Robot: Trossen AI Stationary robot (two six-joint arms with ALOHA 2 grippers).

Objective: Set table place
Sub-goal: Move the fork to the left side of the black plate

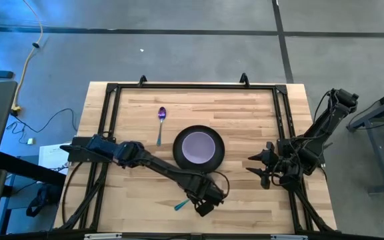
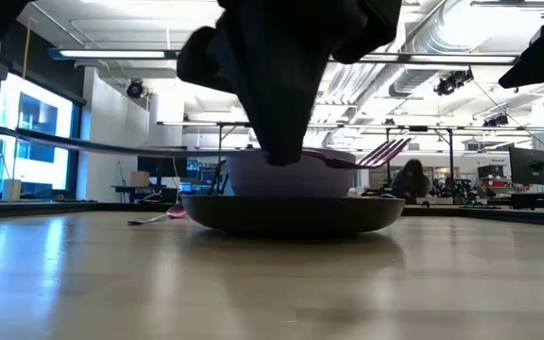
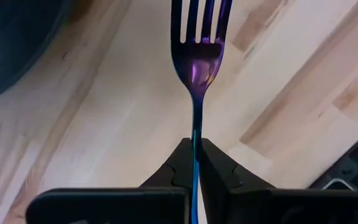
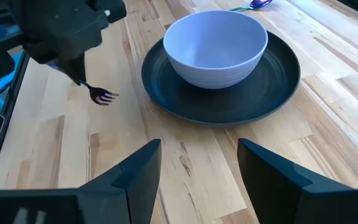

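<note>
Far over on the left side of the table (image 1: 245, 200) lies the spoon (image 1: 161, 120), flat on the wood, near the dark plate (image 1: 215, 157) but not touching it, with its purple head pointing to the far edge. Next comes the left gripper (image 1: 203, 203), down by the near edge in front of the plate. Its jaws are pressed tight on the handle of the fork (image 3: 197, 68), pinching it about midway along. The fork sticks straight out past the fingertips, prongs leading, and hangs a little above the wood. The plate is just beside the prongs, so I think this arm has only a short way to go to lay the fork down next to it. The lavender bowl (image 4: 216, 46) sits in the middle of the plate. Over on the right, the right gripper (image 1: 264, 167) waits with its jaws half open and nothing in them, pointing at the plate from well apart.
</note>
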